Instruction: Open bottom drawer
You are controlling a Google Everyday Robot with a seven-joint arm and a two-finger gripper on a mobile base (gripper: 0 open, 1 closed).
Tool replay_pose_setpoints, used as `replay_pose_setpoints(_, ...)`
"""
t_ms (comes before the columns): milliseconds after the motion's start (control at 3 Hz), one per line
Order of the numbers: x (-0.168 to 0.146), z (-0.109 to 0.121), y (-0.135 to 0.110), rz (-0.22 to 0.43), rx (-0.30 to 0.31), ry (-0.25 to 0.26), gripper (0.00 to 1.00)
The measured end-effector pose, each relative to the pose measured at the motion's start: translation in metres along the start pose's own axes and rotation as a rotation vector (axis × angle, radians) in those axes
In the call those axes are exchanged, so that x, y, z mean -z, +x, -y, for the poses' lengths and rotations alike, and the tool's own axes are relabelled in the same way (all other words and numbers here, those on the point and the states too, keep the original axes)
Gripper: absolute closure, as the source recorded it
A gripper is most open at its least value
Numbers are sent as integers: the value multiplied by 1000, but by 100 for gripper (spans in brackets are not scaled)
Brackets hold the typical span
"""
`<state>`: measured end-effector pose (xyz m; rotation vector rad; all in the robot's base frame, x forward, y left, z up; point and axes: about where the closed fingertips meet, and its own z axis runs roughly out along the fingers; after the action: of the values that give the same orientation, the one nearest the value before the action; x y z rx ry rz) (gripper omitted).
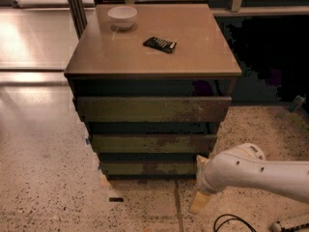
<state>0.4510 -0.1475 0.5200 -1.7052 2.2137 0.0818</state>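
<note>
The bottom drawer (pixel 147 168) is the lowest of three dark olive-grey fronts in a small cabinet, with worn brownish patches. It sits about flush with its frame, no inside showing. The middle front (pixel 153 143) and the widest top front (pixel 153 108) are above it. My white arm (pixel 256 172) reaches in from the right, low over the floor. My gripper (pixel 200 201) hangs just in front of and below the bottom drawer's right end, close to it; I cannot tell if it touches.
The cabinet's tan top (pixel 193 57) bears a white bowl (pixel 122 17) and a dark flat packet (pixel 160 44). A black cable (pixel 231 223) lies on the speckled floor at the lower right. A dark mark (pixel 116 199) lies on the floor left of the gripper.
</note>
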Motion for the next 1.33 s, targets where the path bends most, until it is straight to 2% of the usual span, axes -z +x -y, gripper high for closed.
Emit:
replay_pose_setpoints(333, 0, 0, 0, 0, 1, 0, 0)
replay_pose_setpoints(667, 2, -4, -2, -2, 36, 17, 0)
replay_pose_setpoints(1000, -13, 4, 9, 0, 54, 37, 0)
replay_pose_setpoints(1333, -53, 12, 32, 2, 51, 27, 0)
